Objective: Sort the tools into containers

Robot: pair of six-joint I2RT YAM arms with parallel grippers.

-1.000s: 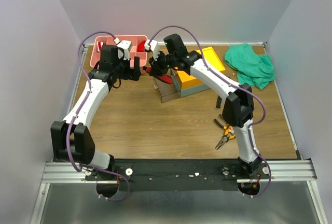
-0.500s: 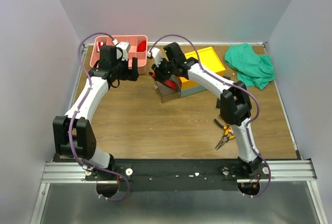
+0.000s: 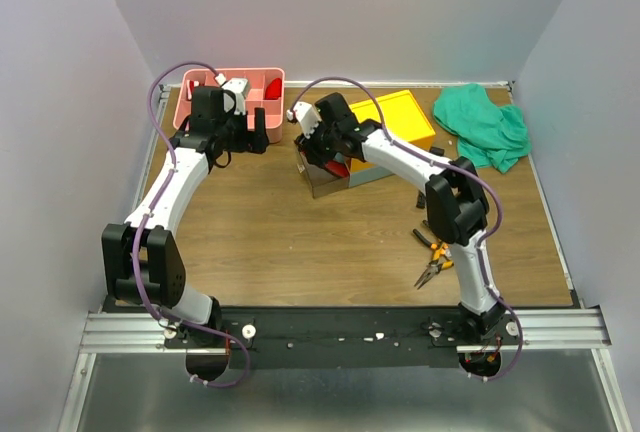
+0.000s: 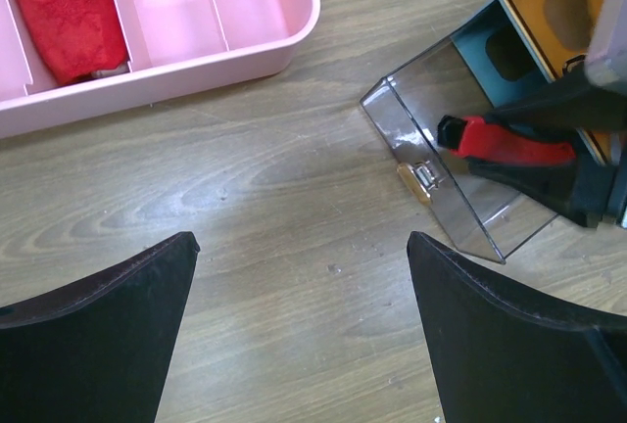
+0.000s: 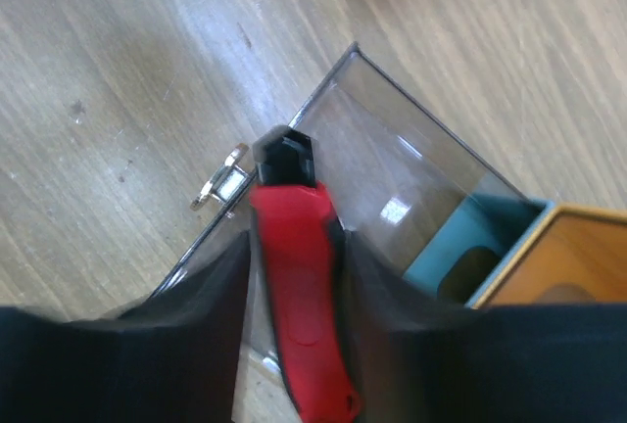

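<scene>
The red-and-black cutter [image 5: 294,276] stands between my right gripper's [image 5: 297,247] fingers, over the toolbox's clear lid [image 5: 392,178]. A thin gap shows on its left side, so the jaws look loosened and open. From above, the right gripper [image 3: 322,152] hovers at the near-left corner of the yellow toolbox [image 3: 400,117], with the cutter [image 3: 337,164] under it. My left gripper [image 4: 302,237] is wide open and empty over bare wood, just in front of the pink tray [image 4: 196,61]. Orange-and-black pliers [image 3: 432,257] lie beside the right arm.
A red cloth-like item [image 4: 64,7] fills one compartment of the pink tray [image 3: 200,112]. The green cloth [image 3: 485,124] is bunched at the back right. A small dark item [image 3: 421,197] lies right of the toolbox. The left gripper [image 3: 255,132] sits close to the right one.
My right arm has swung its gripper and the cutter right and down onto the toolbox's clear lid. The left arm pulled back slightly, then stayed still.
</scene>
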